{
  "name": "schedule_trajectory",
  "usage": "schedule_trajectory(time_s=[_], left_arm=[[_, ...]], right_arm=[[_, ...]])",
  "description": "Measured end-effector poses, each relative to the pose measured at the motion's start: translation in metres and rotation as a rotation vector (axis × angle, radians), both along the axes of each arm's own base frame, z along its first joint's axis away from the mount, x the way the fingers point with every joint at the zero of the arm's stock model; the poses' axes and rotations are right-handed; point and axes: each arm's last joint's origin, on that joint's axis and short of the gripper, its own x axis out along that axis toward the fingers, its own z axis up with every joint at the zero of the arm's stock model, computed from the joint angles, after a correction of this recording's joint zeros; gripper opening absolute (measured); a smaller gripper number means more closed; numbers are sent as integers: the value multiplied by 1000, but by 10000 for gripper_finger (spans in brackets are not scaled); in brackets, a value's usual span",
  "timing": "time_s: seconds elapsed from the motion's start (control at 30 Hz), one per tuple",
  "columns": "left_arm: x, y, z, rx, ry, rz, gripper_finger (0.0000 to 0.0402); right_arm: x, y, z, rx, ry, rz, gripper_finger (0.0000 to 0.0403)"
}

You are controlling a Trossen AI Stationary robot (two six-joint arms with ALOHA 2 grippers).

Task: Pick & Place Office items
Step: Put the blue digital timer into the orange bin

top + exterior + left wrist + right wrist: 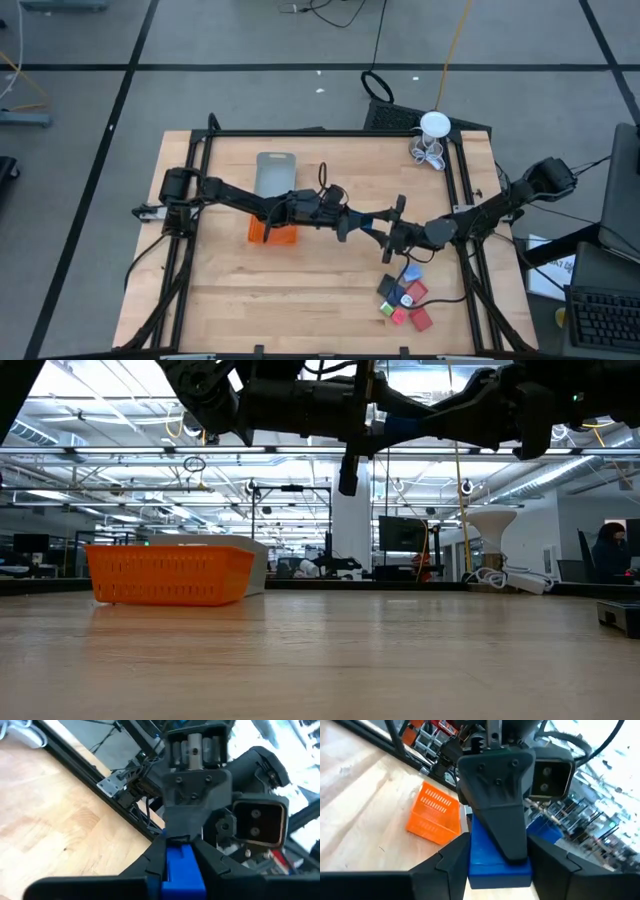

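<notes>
Above wooden table [300, 280], blue block [182, 870] between both grippers (midair)

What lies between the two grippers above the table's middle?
A blue block, held by both the left gripper and the right gripper; both wrist views show it.

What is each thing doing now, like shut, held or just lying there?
Left gripper: shut on the blue block, in the air.
Right gripper: shut on the same block's other end.
Blue block: held above the table by both grippers.
Orange tray: standing on the table.
Grey tray: lying beside it.
Other office items: heaped on the table, untouched.
</notes>
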Motion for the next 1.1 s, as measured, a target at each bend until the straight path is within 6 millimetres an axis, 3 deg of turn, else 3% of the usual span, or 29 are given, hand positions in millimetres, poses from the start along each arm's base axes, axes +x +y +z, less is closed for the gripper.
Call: schedule_trajectory(time_s=[0.23, 0.33, 0.43, 0.57, 0.67, 0.8, 1.1], left_arm=[[-13, 9, 29, 118, -2, -52, 58], [-24, 9, 51, 187, -9, -39, 51], [-38, 4, 67, 266, -11, -24, 56], [-61, -10, 72, 364, -17, -26, 61], [-82, -17, 68, 397, -22, 28, 53], [-108, -23, 40, 384, 16, 83, 52], [-156, -37, 0, 349, 7, 126, 51]], right_arm=[[-5, 2, 9, 120, -64, 12, 180], [-12, 2, 10, 160, -53, 11, 180], [-20, 0, 19, 219, -67, 22, 180], [-31, -4, 23, 285, -37, 17, 178], [-39, -8, 28, 326, -48, 15, 176], [-46, -11, 30, 354, -37, 12, 176], [-52, -14, 30, 363, -7, -1, 171]])
